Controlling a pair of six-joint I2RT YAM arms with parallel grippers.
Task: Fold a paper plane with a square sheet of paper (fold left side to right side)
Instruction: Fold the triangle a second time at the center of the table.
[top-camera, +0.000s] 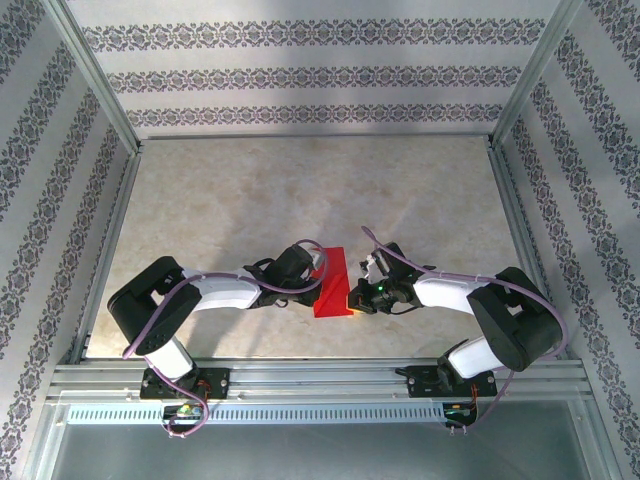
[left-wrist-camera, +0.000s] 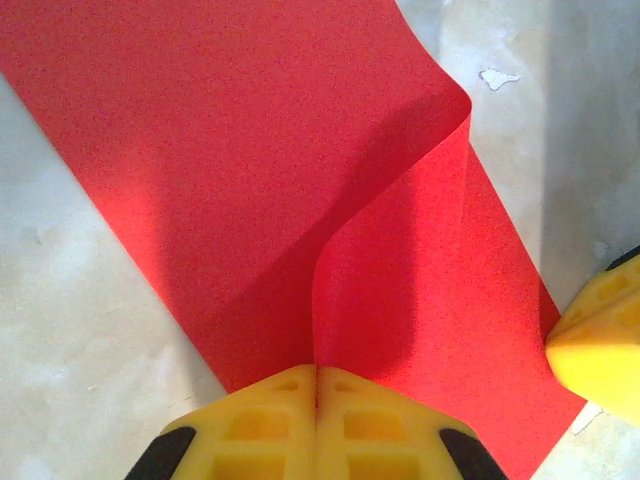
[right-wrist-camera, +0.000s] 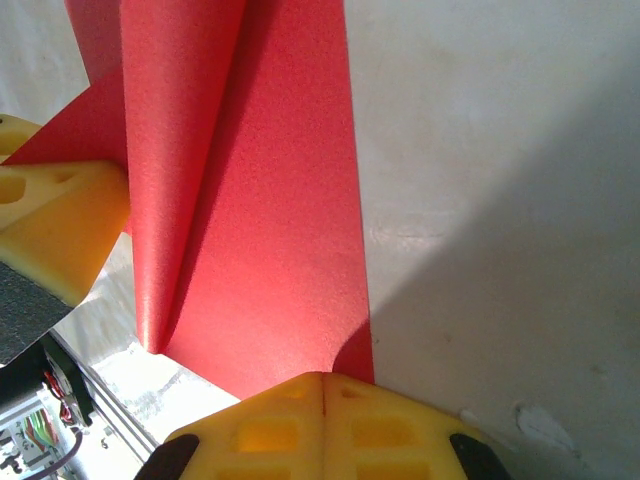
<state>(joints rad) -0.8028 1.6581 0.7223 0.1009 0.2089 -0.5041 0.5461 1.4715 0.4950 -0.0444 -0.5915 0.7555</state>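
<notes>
Sheet of paper (top-camera: 333, 285), matte red, curled, edge in clamped left pincer (left-wrist-camera: 317, 385); right pincer (right-wrist-camera: 323, 388) closed.

Bright, sharp pics w/ soft shadows

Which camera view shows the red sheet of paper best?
The left wrist view: the square sheet of paper appears large, one side lifted and curling. The right wrist view shows that curl from the opposite side; the top external view, a small red shape.
</notes>
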